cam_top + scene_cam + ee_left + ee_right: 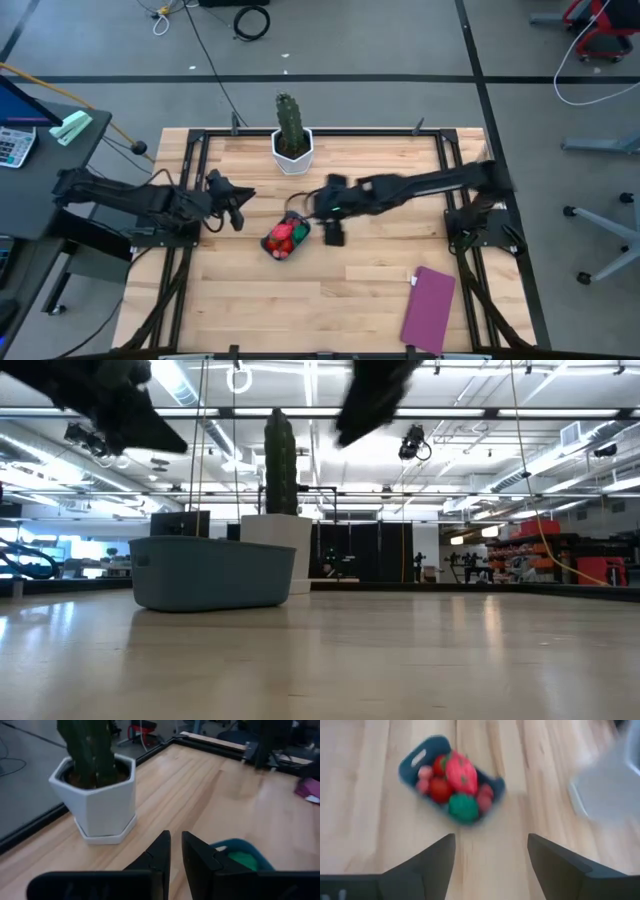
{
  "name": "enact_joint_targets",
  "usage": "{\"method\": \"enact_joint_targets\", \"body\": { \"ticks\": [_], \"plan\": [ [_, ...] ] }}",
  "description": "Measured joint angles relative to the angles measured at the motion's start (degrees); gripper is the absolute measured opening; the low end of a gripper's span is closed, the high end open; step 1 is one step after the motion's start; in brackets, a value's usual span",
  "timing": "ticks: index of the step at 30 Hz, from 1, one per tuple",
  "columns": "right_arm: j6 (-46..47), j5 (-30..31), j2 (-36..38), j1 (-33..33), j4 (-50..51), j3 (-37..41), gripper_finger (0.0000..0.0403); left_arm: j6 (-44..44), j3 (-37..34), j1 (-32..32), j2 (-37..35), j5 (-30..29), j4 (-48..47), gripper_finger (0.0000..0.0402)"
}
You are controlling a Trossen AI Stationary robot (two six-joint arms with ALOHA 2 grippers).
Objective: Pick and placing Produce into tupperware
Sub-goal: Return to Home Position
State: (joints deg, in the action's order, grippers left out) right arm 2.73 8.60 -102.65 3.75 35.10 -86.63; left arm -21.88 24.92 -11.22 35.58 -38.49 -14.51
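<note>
The teal-blue tupperware (284, 240) sits on the table's middle, holding red and pink produce (455, 775) and one green piece (464, 807). In the low view the tupperware (212, 572) stands flat on its base. My right gripper (490, 855) hovers open above the table, just right of and beyond the tupperware (427, 752), and holds nothing. My left gripper (175, 851) is shut and empty, raised to the left of the tupperware (239, 851). In the high view the left gripper (238, 208) and right gripper (305, 205) flank the container's far side.
A tall green cactus in a white hexagonal pot (292, 150) stands near the far edge, behind the tupperware. A flat purple rectangle (430, 308) lies at the near right. Bare wood (230, 300) lies toward the near edge. A black frame (320, 132) edges the table.
</note>
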Motion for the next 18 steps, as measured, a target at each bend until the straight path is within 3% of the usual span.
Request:
{"method": "enact_joint_targets", "body": {
  "ticks": [4, 10, 14, 18],
  "plan": [
    [5.4, 1.1, 11.5, 1.0, 12.8, 0.5, 0.0258, 0.0, 6.0, -2.3, -2.0, 0.0, -9.1, 0.0052],
    [7.9, 7.0, 32.2, 6.2, 13.5, 10.9, 0.0258, 0.4, 16.2, -6.1, -5.6, 0.0, -20.8, 0.0058],
    [11.5, 12.4, 48.0, 11.3, 7.1, 25.5, 0.0258, 1.4, 19.5, -8.7, -10.6, -0.1, -24.4, 0.0058],
    [9.8, 12.4, 62.4, 14.4, -6.1, 42.5, 0.0258, 7.0, 15.9, -9.8, -17.5, -0.9, -23.1, 0.0053]
  ]
}}
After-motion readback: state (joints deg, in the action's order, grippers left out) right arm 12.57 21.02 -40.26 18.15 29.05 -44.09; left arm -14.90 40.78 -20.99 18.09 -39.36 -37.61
